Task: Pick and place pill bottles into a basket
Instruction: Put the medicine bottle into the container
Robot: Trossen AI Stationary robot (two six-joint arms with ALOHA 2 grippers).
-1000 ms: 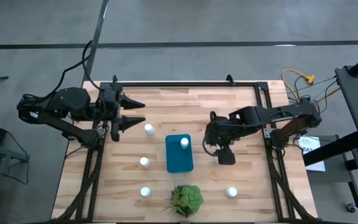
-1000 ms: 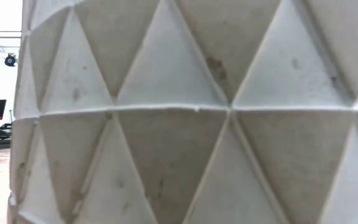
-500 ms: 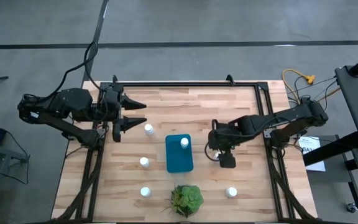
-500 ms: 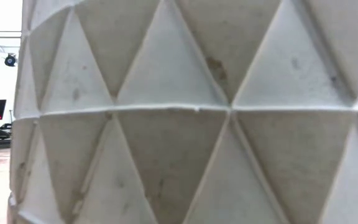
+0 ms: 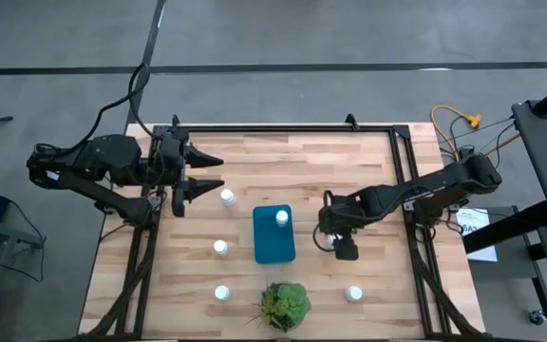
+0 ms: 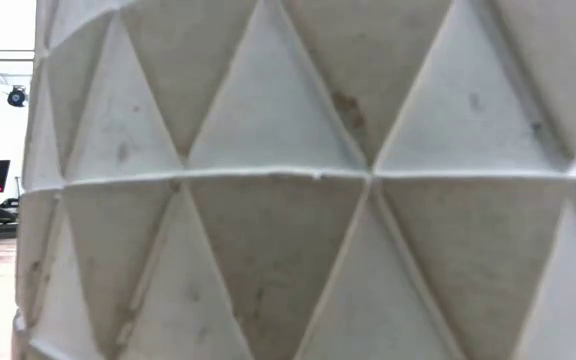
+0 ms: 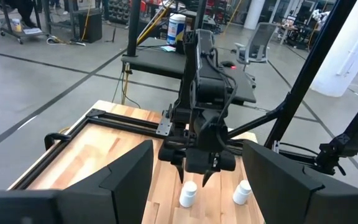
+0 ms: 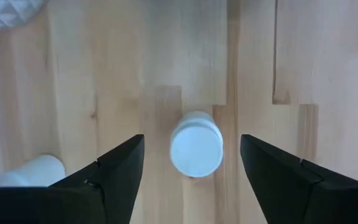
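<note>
High view: left gripper (image 5: 213, 173), dark two-finger, upper left of frame, jaws spread and empty, waiting beside a small white capped pill bottle (image 5: 227, 198); right gripper (image 5: 347, 249), right of centre, poised low over the wooden slat table (image 5: 368, 157); teal rectangular basket (image 5: 273, 234) at centre already holds one bottle (image 5: 282, 218); others stand at left and bottom, one at lower right (image 5: 353, 294); green leafy plant (image 5: 285, 304) bottom centre.

Low view: mostly the plant's white faceted pot (image 6: 308, 180); a strip of room and table at the left edge.

Left wrist view: right gripper hangs over a bottle (image 7: 187, 194).

Right wrist view: jaws parted around that upright bottle, not clamped; risk: an off-centre close tips it; only here is centring visible.
</note>
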